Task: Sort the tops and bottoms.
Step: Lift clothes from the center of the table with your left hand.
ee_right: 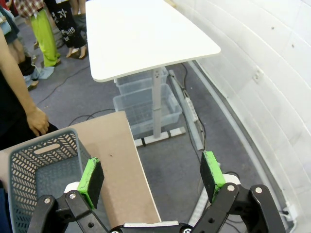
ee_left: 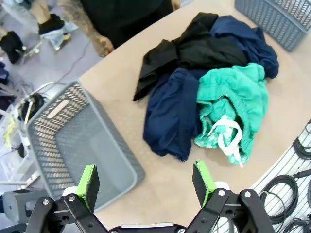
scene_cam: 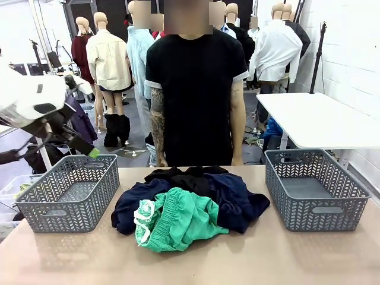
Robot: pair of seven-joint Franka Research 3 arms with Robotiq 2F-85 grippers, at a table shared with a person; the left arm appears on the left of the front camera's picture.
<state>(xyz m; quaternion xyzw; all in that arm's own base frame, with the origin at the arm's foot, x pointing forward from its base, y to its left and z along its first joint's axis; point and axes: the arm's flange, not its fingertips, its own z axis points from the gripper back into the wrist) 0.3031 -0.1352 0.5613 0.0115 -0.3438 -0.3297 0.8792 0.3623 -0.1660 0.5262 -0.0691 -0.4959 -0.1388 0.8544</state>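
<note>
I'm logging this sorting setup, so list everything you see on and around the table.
Grey plastic lattice baskets: two, grey, at both ends of the tan table.
Bright green cloth trousers: one, green, front of middle pile.
Dark navy cloth garments: count unclear, navy, pile's sides.
Black cloth garments: count unclear, black, pile's back.
White table: one, white, far right.
Person in black T-shirt: one, far side.
Left hand: open, near left basket.
Right hand: open, beyond right basket.

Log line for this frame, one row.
left hand: open, by left basket | right hand: open, near right basket | trousers: on pile, untouched
</note>
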